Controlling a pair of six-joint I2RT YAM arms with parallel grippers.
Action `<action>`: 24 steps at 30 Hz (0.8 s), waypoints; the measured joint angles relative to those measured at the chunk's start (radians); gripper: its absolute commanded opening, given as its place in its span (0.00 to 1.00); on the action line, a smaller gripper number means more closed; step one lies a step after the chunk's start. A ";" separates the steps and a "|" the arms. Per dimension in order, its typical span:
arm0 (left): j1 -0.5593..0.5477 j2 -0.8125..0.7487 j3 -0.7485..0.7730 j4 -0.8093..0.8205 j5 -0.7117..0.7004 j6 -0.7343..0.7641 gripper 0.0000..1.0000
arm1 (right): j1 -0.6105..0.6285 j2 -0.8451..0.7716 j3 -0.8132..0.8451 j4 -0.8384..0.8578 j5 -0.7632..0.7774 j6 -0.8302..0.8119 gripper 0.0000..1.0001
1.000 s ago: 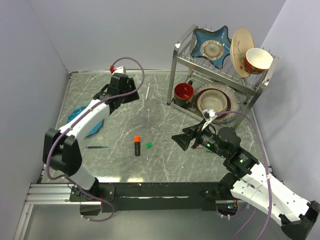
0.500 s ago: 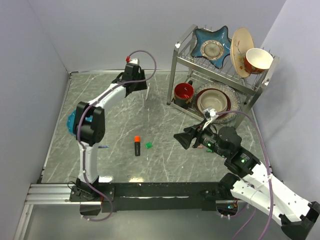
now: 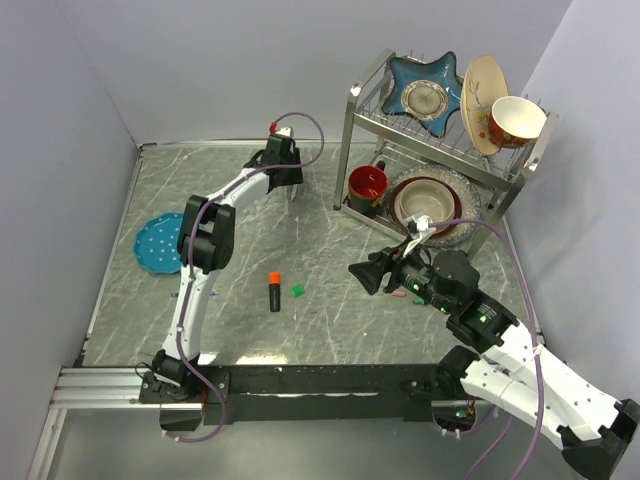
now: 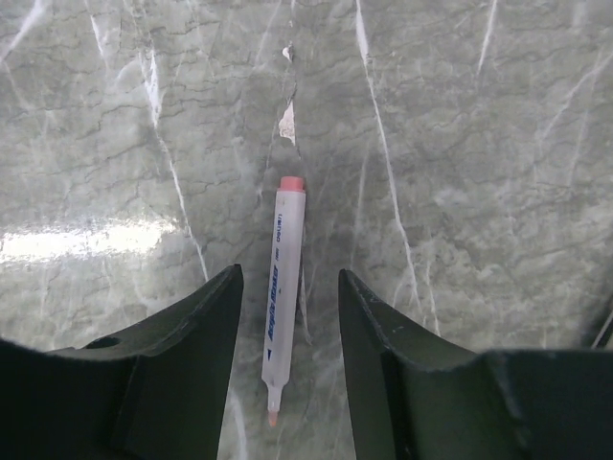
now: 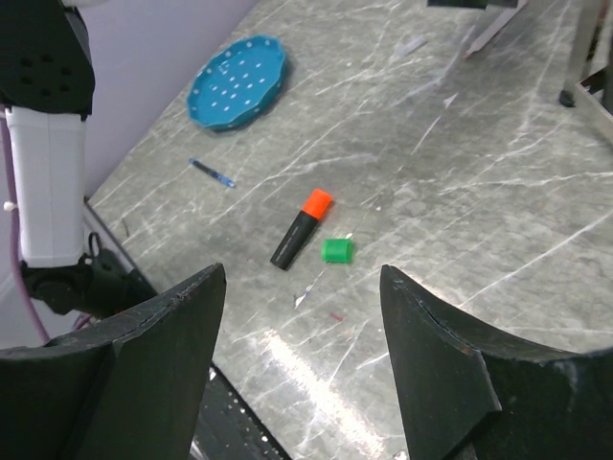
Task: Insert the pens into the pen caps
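Right arm (image 3: 500, 345): rises from its base at the near right and reaches toward 10 o'clock.
Right claw (image 5: 302, 283): held above the surface (image 3: 330, 320), facing 9 o'clock; jaws wide apart with nothing between them.
Orange-tipped marker (image 3: 274, 291): lies flat near the middle of the surface, well apart from the right claw; long axis runs 12 to 6, orange end at 12.
Green cap (image 3: 297, 290): just beside the marker at its 3 o'clock, not touching it.
Blue pen (image 5: 212, 173): thin; in the right wrist view it lies slanted from 10 to 4, between the marker and the blue plate (image 3: 160, 243).
Left arm (image 3: 205, 235): stretched from the near edge to the far end, elbow raised midway.
Left claw (image 4: 289, 287): points down, jaws partly apart, one on each side of the pen without touching it.
White pen (image 4: 283, 307): flat between the jaws; in the left wrist view its axis runs 12 to 6, pink end at 12, fine tip at 6.
Edges: the far wall (image 3: 300, 70) stands close behind the left claw; a leg of the dish rack (image 3: 349, 150) stands near at its 3 o'clock.
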 measured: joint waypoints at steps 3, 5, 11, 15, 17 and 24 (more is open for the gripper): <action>0.000 0.021 0.021 0.001 -0.001 -0.001 0.45 | 0.000 -0.006 0.000 0.000 0.019 -0.007 0.73; 0.000 0.028 0.025 -0.005 -0.002 -0.002 0.44 | 0.000 -0.006 0.000 0.000 0.023 -0.011 0.73; 0.000 0.036 0.033 -0.026 -0.005 -0.003 0.40 | 0.000 -0.006 0.000 0.000 0.024 -0.018 0.74; -0.005 0.036 0.033 -0.042 -0.013 0.000 0.36 | 0.000 -0.009 0.000 0.000 0.031 -0.018 0.74; -0.011 0.036 0.033 -0.051 -0.022 0.003 0.34 | 0.000 -0.013 0.001 0.000 0.031 -0.018 0.74; -0.032 0.036 0.031 -0.077 -0.044 0.004 0.25 | 0.000 -0.026 0.004 0.000 0.032 -0.021 0.74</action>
